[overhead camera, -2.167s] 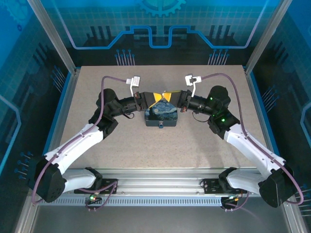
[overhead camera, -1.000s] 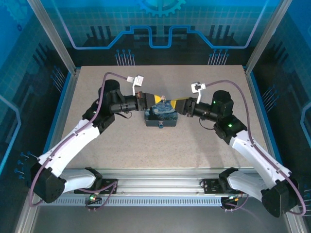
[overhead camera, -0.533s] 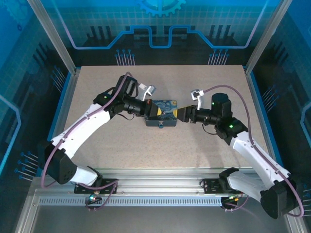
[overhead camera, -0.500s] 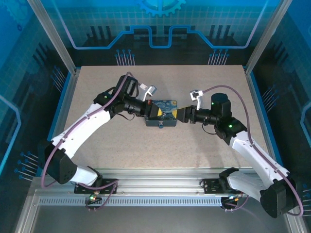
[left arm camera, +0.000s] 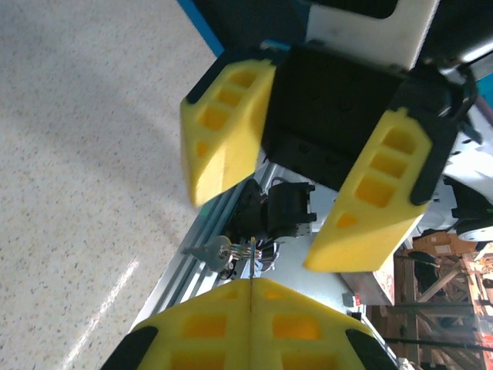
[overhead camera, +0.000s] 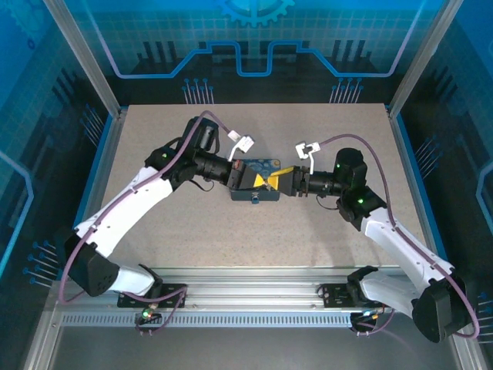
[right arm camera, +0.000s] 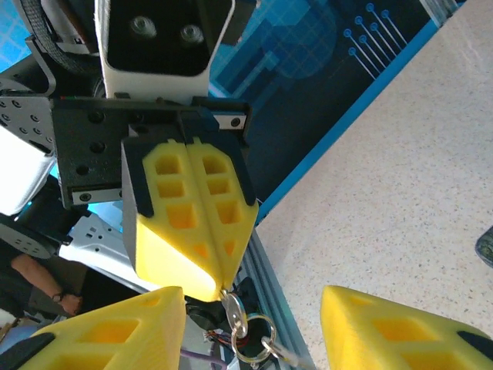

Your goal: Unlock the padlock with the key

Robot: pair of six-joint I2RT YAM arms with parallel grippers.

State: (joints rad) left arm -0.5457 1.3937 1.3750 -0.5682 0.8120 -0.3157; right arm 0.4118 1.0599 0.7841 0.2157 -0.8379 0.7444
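Seen from above: 2 arms (overhead camera: pixel 131 204) meeting over 1 small box (overhead camera: pixel 248 190), blue-printed, lying near the centre of the table (overhead camera: pixel 254 239) and partly covered by both grippers.

Left gripper (right arm camera: pixel 218 287): 2 yellow fingers (right arm camera: pixel 189 223) pressed flat together, pinching 1 silver key (right arm camera: pixel 233 310) at the very tips. Key sticking out past those tips, with 1 wire ring (right arm camera: pixel 248 344) threaded through its head.

Right gripper (left arm camera: pixel 273 223): its 2 yellow fingers (left arm camera: pixel 231 131) spread apart with nothing between them, facing the left one, close to the key.

Cannot tell from above whether the key touches the box.
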